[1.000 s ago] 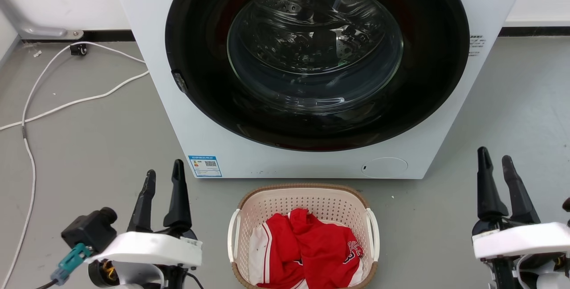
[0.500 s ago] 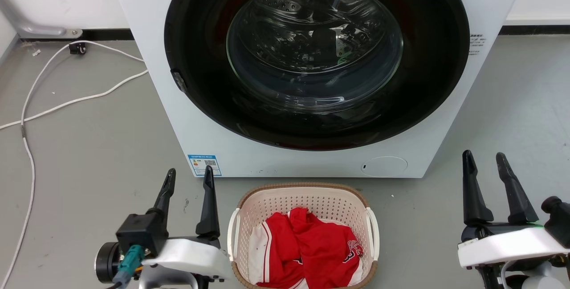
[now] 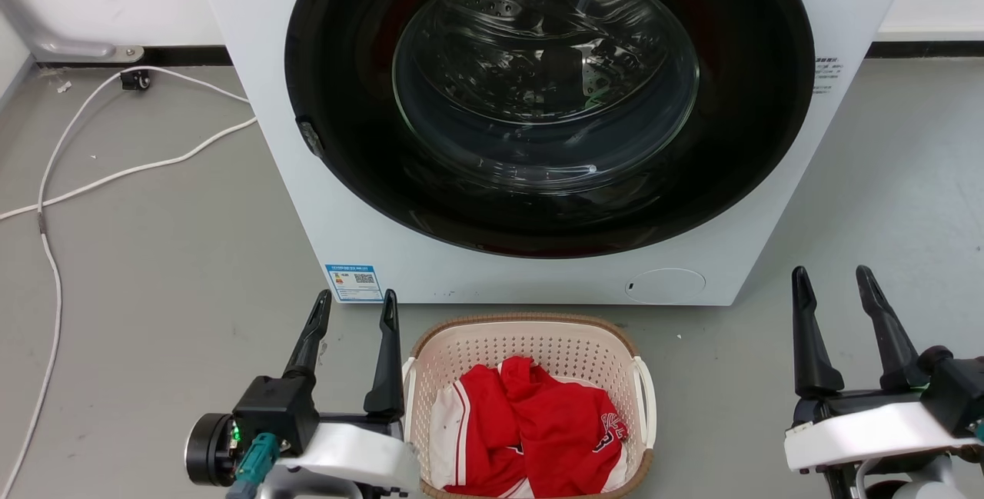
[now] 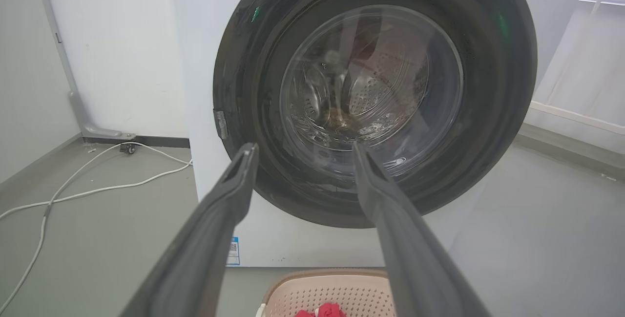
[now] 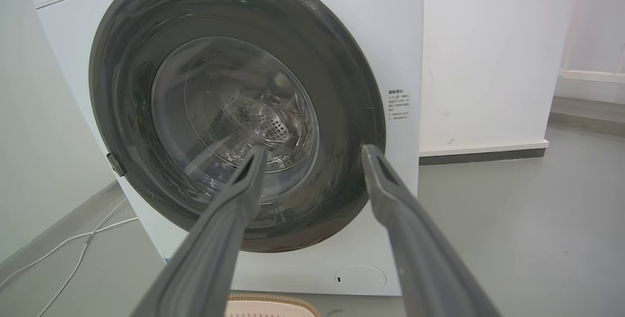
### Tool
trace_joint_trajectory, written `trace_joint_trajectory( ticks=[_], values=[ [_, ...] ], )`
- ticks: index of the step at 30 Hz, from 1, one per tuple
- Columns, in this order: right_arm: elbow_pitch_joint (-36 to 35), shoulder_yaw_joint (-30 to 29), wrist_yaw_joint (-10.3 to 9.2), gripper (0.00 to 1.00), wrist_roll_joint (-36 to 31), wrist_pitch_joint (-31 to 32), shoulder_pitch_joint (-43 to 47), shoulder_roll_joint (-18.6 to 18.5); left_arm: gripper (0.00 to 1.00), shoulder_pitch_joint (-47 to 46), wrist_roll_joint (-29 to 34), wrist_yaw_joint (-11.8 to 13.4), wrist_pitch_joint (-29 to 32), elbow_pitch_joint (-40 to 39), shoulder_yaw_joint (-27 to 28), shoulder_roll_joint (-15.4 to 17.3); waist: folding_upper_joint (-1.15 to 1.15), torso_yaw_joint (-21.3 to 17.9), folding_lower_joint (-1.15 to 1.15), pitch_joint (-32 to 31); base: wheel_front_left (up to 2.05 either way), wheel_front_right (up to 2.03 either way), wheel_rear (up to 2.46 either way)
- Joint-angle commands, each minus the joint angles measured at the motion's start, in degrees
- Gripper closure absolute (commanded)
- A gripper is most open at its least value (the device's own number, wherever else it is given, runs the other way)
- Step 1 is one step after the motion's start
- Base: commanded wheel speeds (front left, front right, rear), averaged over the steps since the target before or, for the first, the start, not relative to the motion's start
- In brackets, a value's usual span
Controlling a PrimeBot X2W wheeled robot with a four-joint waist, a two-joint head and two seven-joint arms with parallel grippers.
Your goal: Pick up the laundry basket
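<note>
Just left of the cream, brown-rimmed, perforated plastic laundry basket (image 3: 530, 349), the left gripper (image 3: 357, 297) is held with fingers spread; the right gripper (image 3: 831, 274), likewise spread, is placed well apart. Nothing is grasped yet, and the basket is seen unlifted on the grey floor (image 3: 154, 253).

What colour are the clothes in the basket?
The clothes in the laundry basket are mostly red with some white; the head view shows them best.
</note>
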Motion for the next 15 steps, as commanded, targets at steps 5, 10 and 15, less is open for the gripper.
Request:
trace_joint_trajectory(
  ticks=[5, 10, 15],
  values=[
    [0.2, 0.11, 0.11, 0.0, -3.16, -1.07, 0.67, -0.11, 0.0, 1.6, 1.43, -4.45, -1.16, 0.95, 2.77, -1.5, 0.0, -0.06, -0.01, -0.03, 0.0, 0.0, 0.0],
    [0.56, -0.54, 0.06, 0.0, -3.0, -1.68, 0.75, -0.11, 0.0, 2.87, 3.2, -8.41, -1.68, 1.31, 6.74, -4.42, 0.0, -0.08, -0.01, 0.07, 0.0, 0.0, 0.0],
    [0.42, -0.47, 0.06, 0.0, -5.19, -2.26, 1.01, -0.1, 0.0, 3.85, 5.87, -12.77, -2.29, 1.7, 9.93, -6.67, 0.0, -0.04, -0.01, 0.09, 0.0, 0.0, 0.0]
  ],
)
